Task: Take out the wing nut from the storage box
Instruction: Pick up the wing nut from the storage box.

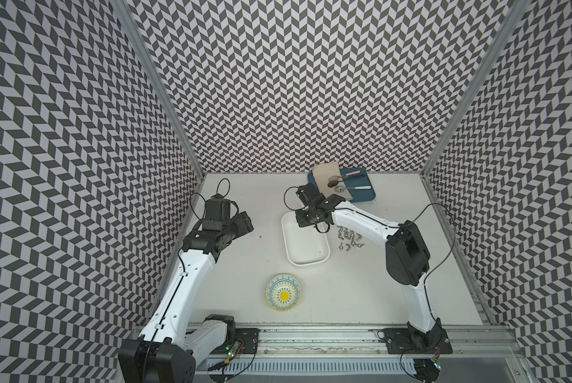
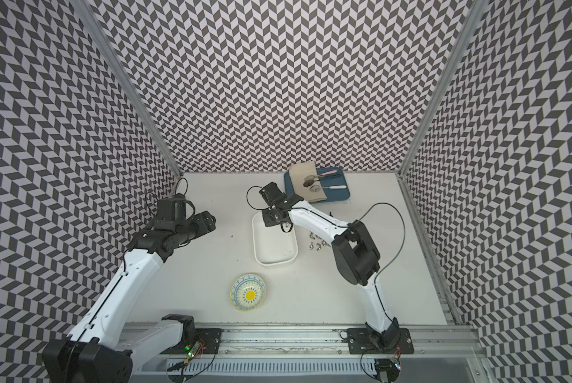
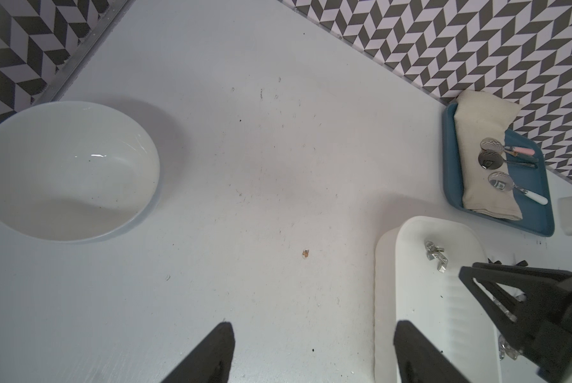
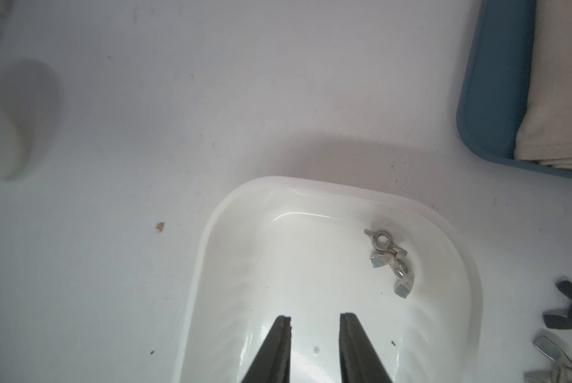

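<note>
R gripper [image 4: 315, 317] is hovering over storage box [image 1: 304, 248], mid-frame in a top view, jaws apart, empty. 2 wing nuts [image 4: 382, 241] are lying inside, touching. L gripper [image 3: 313, 326] is hanging open, empty.

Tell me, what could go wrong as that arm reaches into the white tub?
The two wing nuts lie touching, so the right fingers might lift both or drop one. They also sit near the storage box wall in a corner; the fingers could bump it and shove the box.

Overhead pair; wrists toward storage box [image 4: 311, 185]
</note>
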`<state>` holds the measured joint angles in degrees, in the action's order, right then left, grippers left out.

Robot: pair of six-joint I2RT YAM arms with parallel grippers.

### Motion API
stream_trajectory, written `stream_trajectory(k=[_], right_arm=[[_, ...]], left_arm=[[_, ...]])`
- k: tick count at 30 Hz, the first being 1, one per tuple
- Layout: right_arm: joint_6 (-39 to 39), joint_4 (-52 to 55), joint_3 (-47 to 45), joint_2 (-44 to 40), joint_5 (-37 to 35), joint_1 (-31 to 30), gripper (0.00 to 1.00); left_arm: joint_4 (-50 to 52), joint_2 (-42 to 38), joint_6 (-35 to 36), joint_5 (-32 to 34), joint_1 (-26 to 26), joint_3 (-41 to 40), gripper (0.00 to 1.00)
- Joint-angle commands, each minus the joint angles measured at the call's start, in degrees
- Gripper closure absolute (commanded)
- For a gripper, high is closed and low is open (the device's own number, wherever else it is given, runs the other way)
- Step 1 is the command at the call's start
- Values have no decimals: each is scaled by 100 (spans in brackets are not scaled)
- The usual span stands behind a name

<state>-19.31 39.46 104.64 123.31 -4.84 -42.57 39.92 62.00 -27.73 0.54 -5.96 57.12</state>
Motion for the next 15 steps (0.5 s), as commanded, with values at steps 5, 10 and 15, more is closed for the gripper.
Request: stream_trajectory(k=[5, 10, 15], right_arm=[[288, 264, 331, 538, -1299, -116, 68], [279, 237, 421, 754, -1707, -120, 66], [250, 221, 540, 993, -1626, -120, 65]], left_arm=[[50, -4, 144, 48, 38, 279, 20], [77, 32, 175, 41, 36, 326, 20], [112, 6, 187, 27, 37, 326, 20]])
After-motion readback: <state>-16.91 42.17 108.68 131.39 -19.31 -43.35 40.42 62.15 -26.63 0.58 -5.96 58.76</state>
